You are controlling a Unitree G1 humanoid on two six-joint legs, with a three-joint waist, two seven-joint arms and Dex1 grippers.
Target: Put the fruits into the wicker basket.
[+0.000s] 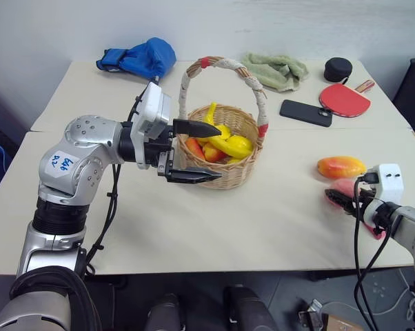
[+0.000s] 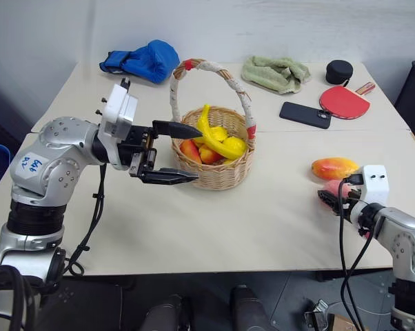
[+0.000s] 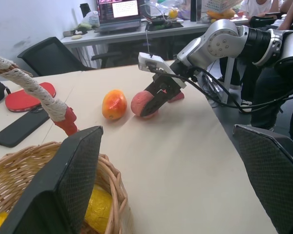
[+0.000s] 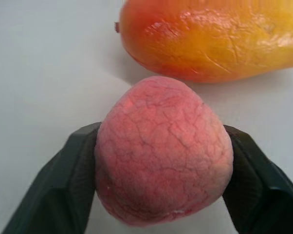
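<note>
Fingers of the right gripper (image 4: 161, 161) press against both sides of the round pink peach (image 4: 162, 148), pinching it at the near right edge of the table (image 1: 228, 227); the wrist view shows the black pads touching the fruit's flanks, with the peach held clear of the tabletop. Just beyond the peach, close but apart from it, lies the orange-yellow mango (image 1: 340, 167), on its side on the bare surface. Further left and nearer the middle of the table, the left gripper (image 1: 197, 152) points sideways towards the wicker basket (image 1: 225, 148), its two black fingers spread wide and holding nothing; one finger reaches over the basket's near rim and the other sits low beside the woven wall. Inside the basket rest the yellow banana (image 1: 225, 141), a smaller yellow fruit (image 1: 239, 145) and red-orange fruits (image 1: 204, 150), under the tall arched handle (image 1: 221, 65) wrapped in white cord with red bands. Behind the basket, towards the far edge, are a black phone (image 1: 305, 112), a red table-tennis paddle (image 1: 344, 101), a small black round object (image 1: 338, 69), a green towel (image 1: 276, 71) and a blue boxing glove (image 1: 140, 57).
</note>
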